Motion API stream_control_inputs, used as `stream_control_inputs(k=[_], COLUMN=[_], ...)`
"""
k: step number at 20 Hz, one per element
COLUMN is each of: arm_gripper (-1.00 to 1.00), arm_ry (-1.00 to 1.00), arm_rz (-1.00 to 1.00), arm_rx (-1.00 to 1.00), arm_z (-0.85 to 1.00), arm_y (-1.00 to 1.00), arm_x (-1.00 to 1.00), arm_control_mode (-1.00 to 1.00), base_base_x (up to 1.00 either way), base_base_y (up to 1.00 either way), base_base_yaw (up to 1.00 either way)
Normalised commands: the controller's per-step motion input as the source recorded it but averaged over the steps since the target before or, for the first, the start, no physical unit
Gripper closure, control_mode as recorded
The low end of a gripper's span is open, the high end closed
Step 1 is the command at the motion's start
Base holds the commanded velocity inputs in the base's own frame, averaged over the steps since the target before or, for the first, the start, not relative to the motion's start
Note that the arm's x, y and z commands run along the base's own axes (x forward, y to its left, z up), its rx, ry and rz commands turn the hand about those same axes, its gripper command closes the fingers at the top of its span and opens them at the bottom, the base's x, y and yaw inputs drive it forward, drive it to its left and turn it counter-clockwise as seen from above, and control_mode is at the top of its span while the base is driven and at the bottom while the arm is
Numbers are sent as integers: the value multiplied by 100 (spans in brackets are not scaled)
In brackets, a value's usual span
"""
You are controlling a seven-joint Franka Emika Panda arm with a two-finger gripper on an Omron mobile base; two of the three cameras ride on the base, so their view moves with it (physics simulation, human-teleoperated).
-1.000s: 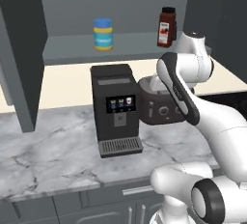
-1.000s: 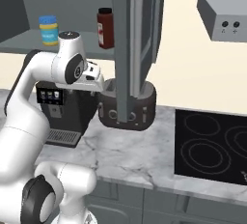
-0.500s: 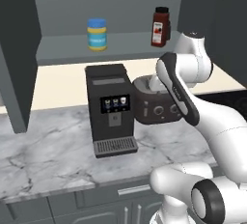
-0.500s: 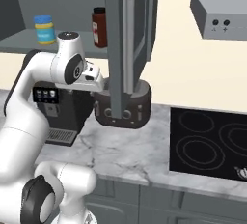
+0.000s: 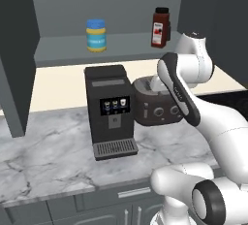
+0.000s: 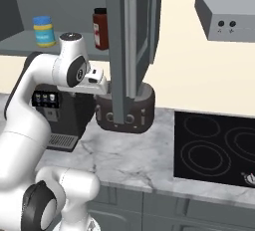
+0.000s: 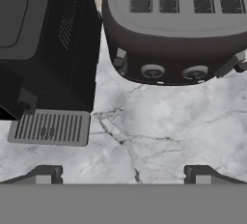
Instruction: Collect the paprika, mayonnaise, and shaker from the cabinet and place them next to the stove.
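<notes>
My jaws spread wide and empty above the counter in front of the toaster.

On the cabinet (image 5: 58, 54) shelf above the toaster, the mayonnaise (image 5: 96, 35) stands left and the paprika (image 5: 160, 27) right; my gripper (image 7: 123, 174) points down at the marble counter (image 7: 159, 131); the stove (image 6: 214, 148) lies right of the toaster.

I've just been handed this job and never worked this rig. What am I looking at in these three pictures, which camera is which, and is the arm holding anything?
It is a white robot arm on a driving base in a rendered kitchen. Two pictures come from cameras on the base, behind the arm to its left and right. The third looks down from the hand itself: the gripper is open and holds nothing. Below it lies the marble counter, with a coffee machine and a toaster. In the open cabinet above stand the mayonnaise and the paprika. The stove lies to the right.
</notes>
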Motion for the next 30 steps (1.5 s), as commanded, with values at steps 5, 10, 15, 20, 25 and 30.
stream_control_inputs(k=[5,10,15,20,25,30], arm_gripper=[-100,-100,-100,-100,-100,-100], arm_ry=[0,-4,-25,-33,-26,-15], arm_rz=[0,-1,-1,4,20,21], arm_rx=[0,0,-4,-5,10,15], arm_z=[0,0,1,3,10,21], arm_y=[0,0,3,21,53,92], arm_x=[0,0,0,-14,-6,1], arm_control_mode=[100,-100,-100,-100,-100,-100], base_base_x=[8,0,0,0,0,0], base_base_y=[-1,0,0,0,0,0], base_base_yaw=[0,0,0,0,0,0])
